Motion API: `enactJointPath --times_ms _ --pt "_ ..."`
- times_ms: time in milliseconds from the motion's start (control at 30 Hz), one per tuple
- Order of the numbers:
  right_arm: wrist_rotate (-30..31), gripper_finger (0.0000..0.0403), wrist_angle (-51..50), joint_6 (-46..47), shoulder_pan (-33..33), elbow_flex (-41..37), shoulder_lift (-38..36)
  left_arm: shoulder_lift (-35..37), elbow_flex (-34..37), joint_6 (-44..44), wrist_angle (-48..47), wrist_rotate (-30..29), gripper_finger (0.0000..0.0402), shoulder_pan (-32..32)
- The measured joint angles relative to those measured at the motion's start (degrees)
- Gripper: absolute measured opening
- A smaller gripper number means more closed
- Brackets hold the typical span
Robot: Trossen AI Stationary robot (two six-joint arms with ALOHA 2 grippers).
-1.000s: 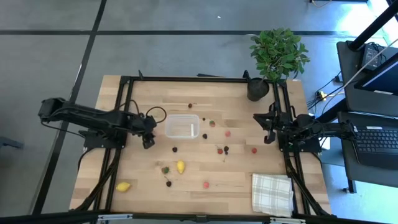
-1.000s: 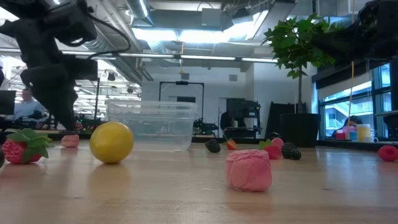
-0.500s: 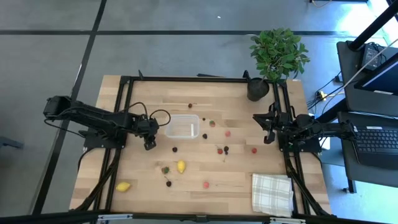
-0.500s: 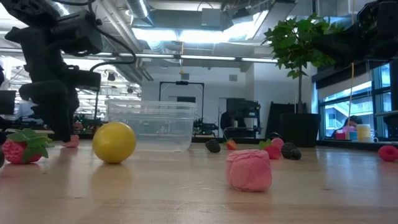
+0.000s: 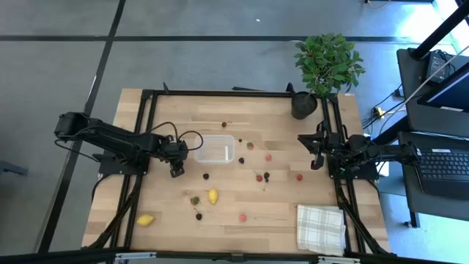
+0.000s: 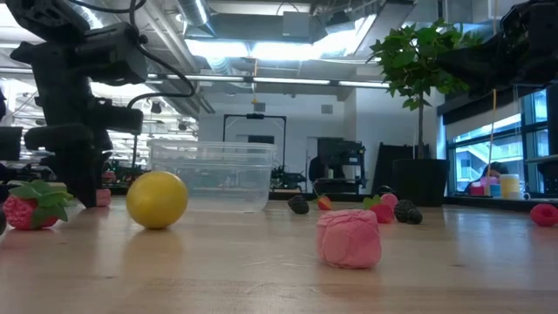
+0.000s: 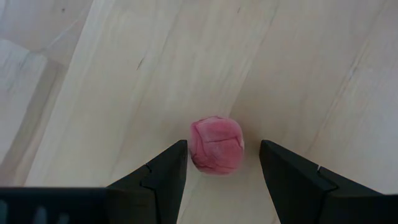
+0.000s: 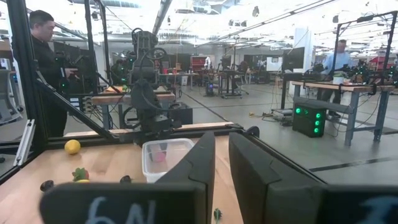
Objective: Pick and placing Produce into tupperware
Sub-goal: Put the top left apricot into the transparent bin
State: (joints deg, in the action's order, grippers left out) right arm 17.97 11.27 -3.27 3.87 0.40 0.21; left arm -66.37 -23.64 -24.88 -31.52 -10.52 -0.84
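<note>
Clear tupperware (image 5: 215, 149) holds nothing; left tool (image 7: 217, 163) gapes around pink berry (image 7: 216, 144).

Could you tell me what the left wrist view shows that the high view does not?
Only the left wrist view: a pink berry lying between the left gripper's open fingers, neither touching it. Only the high view: the whole tupperware, scattered produce, the checked cloth and the right gripper waiting at the table's right edge. Both: the wooden table.
</note>
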Motion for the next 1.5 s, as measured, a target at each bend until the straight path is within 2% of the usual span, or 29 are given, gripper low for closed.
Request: enactJointPath --times_ms 500,1067,1500 --pt "0.0 0.0051 0.0 0.0 0.0 0.0 0.0 0.0 0.1 0.0 1.2 -1.1 0.0190 0.0" --pt "0.0 0.0051 0.0 0.0 0.0 0.0 0.0 -0.1 0.2 0.0 1.3 -1.3 0.0090 0.1" --pt "0.0 0.0051 0.0 0.0 0.0 0.0 0.0 -0.1 0.2 -0.1 1.5 -1.3 0.0093 0.1"
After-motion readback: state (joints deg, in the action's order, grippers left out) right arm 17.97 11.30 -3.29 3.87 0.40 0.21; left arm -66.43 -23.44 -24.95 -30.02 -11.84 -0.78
